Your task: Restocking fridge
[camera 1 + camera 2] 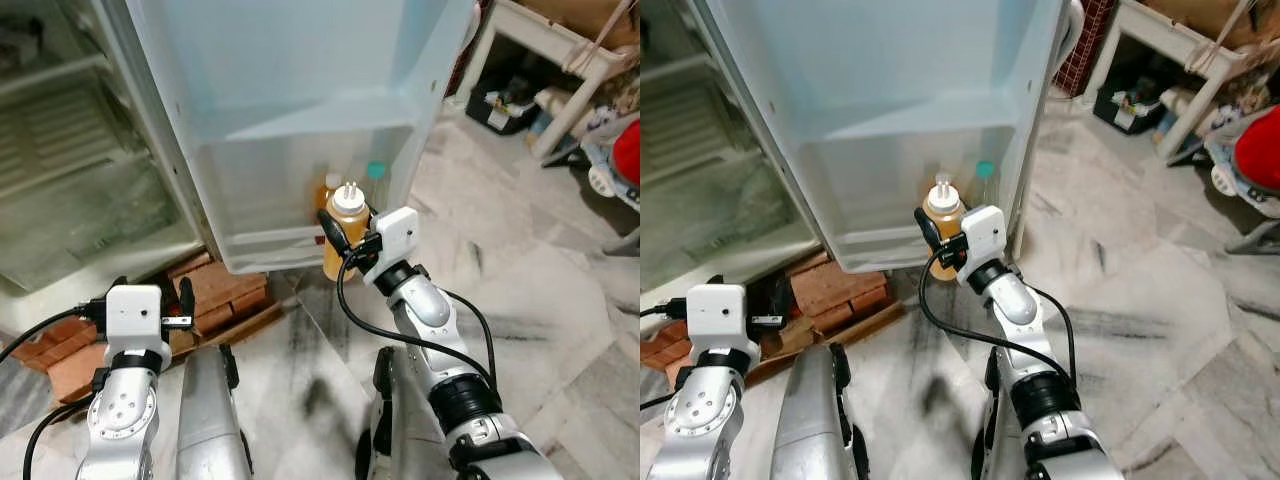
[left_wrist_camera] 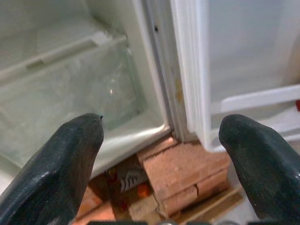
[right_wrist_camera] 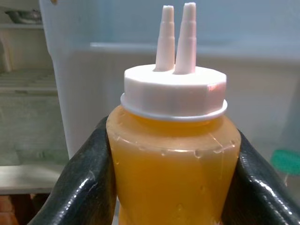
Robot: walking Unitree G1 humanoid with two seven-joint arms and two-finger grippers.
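Nearest the robot, the left claw (image 1: 150,300) hangs low at the left with its two black fingers spread and nothing between them; it looks toward the brick stack (image 1: 225,290) under the fridge and plays no part in the present step. Farther forward, the right claw (image 1: 348,243) is closed on the sauce bottle (image 1: 345,235), one finger on each side of the amber body just below the white twin-nozzle cap (image 3: 174,91). The bottle stands upright, its long axis vertical, and it is held off the floor, just outside the front wall of the lower door shelf (image 1: 270,245). Beyond that wall, inside the shelf, stand an orange bottle (image 1: 327,188) and a bottle with a teal cap (image 1: 375,172). Thus the target lies ahead of and slightly below the claw: the bottle's base appears to sit below the shelf's front rim, so the judged next move is a lift, then a forward carry over the rim, keeping the bottle vertical. The right arm alone is placed for it. Farthest back, at the left, the open fridge cabinet (image 1: 80,200) shows its shelves.
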